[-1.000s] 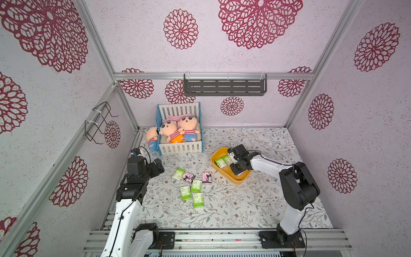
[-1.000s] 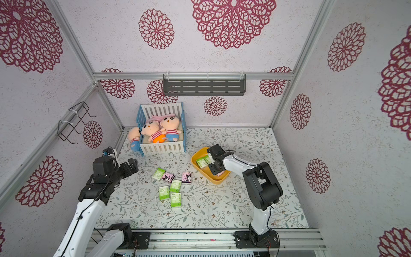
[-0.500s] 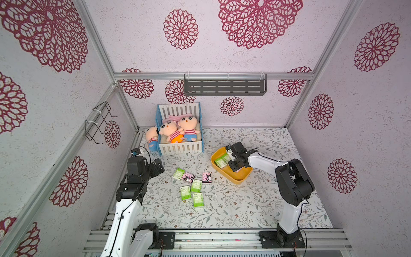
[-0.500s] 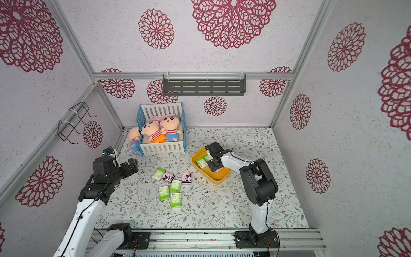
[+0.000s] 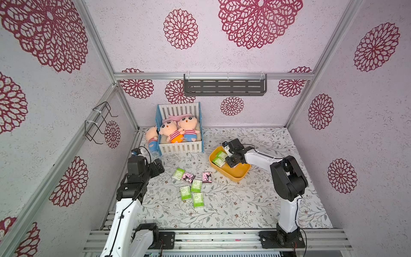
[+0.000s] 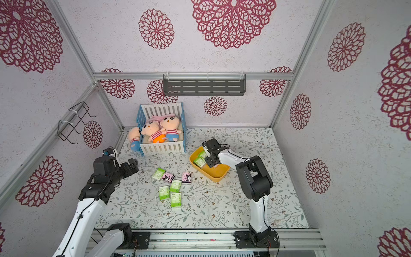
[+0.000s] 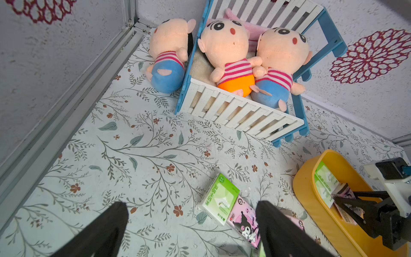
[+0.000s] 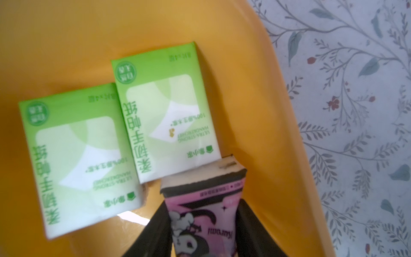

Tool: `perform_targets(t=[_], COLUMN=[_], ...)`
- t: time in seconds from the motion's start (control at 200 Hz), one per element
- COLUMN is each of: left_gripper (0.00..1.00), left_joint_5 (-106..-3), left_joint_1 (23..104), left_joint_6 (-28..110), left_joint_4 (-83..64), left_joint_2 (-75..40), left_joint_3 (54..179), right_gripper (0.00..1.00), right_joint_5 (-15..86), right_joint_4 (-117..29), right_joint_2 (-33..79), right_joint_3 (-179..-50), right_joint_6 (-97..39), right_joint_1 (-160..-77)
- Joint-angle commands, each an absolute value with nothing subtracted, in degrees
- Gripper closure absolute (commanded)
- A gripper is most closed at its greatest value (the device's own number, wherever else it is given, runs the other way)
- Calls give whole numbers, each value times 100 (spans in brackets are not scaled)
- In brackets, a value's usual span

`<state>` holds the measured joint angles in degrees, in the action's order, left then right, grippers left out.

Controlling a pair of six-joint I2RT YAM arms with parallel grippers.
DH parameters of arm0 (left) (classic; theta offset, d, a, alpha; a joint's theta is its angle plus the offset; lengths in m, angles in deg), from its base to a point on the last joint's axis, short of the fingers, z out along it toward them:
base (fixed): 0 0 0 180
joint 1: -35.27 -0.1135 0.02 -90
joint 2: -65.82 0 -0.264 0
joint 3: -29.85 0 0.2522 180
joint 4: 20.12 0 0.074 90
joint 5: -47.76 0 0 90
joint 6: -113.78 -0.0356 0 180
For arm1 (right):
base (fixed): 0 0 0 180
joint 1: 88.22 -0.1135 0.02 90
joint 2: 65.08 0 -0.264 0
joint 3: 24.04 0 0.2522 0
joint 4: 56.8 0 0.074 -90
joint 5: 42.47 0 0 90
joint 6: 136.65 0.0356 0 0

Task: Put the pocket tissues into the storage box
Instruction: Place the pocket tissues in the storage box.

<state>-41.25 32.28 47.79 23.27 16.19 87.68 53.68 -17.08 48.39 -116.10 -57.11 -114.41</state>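
Where the floral table (image 5: 255,200) spreads, the yellow storage box (image 5: 235,177) sits right of centre. Above the table, the left pincer (image 7: 190,203): jaws wide apart, holding nothing. Inside the box, the right pincer (image 8: 202,200): fingers pressing a pink cartoon tissue packet (image 8: 200,222), just beside two green packets (image 8: 164,115). On the table: six loose packets (image 5: 196,185).
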Motion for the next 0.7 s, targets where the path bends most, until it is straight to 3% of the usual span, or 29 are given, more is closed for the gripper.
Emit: perform_targets(t=[0.0,0.08,0.16,0.696], left_gripper=[3,3,3,3], left_joint_5=[-4079,-4086,-4075,-4119], left_joint_1=[3260,3262,3263,3261], left_joint_6=[4715,4718,4720,4763], left_joint_4=[2361,2361,2365,2342], left_joint_2=[1607,1598,1607,1598], left_joint_3=[8741,8746,8746,8729], right_gripper=[41,29,24,22], right_joint_5=[5324,5246,5253,5252], right_joint_4=[-1926,-1914,-1913,-1480], right_joint_2=[4842,4852,4827,3241], right_joint_3=[-11717,-11730,-11734,-11744], right_joint_6=[-5821,-5840,-5830,-5805], right_joint_1=[-11402,-11399,-11397,-11639])
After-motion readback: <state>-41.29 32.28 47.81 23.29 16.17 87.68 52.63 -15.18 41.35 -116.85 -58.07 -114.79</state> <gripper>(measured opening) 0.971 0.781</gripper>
